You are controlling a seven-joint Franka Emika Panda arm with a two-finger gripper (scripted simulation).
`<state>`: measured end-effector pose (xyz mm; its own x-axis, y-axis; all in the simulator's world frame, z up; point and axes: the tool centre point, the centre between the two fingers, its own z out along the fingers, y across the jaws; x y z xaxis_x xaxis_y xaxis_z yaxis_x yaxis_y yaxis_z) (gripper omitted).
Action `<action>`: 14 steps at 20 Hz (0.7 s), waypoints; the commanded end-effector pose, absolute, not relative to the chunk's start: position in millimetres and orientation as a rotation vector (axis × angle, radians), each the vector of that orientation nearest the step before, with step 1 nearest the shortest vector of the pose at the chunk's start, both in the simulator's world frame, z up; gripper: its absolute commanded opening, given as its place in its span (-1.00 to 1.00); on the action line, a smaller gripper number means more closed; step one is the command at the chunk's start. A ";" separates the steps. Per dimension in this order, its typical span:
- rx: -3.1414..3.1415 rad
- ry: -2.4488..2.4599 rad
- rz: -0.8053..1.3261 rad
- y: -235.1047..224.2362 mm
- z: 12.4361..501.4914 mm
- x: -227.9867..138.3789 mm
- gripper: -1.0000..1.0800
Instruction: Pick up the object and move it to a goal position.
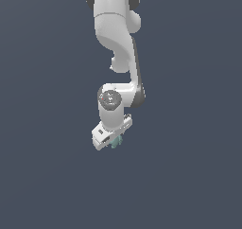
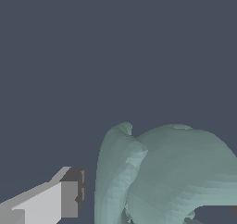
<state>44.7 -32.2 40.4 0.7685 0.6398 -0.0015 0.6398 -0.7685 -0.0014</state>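
The object (image 1: 116, 141) is a small pale teal-green lumpy item. In the exterior view it peeks out from under my white gripper (image 1: 111, 139), which points down over it. In the wrist view the object (image 2: 171, 177) fills the space beside one white and grey finger (image 2: 65, 200). Its ridged lobes are very close to the camera. A narrow gap shows between that finger and the object. The other finger is hidden behind the object. The jaws stand wide apart around it.
The white arm (image 1: 118, 43) reaches down from the top of the exterior view. A plain dark grey-blue ground (image 1: 189, 176) surrounds it. No goal marker shows.
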 end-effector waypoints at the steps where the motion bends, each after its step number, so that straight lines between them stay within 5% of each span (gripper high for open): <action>1: -2.954 -1.069 0.000 -32.3 39.6 46.1 0.92; 2: -2.954 -1.069 0.000 -32.3 39.6 46.1 -1.00; 14: -2.954 -1.069 0.000 -32.0 40.5 46.0 -1.00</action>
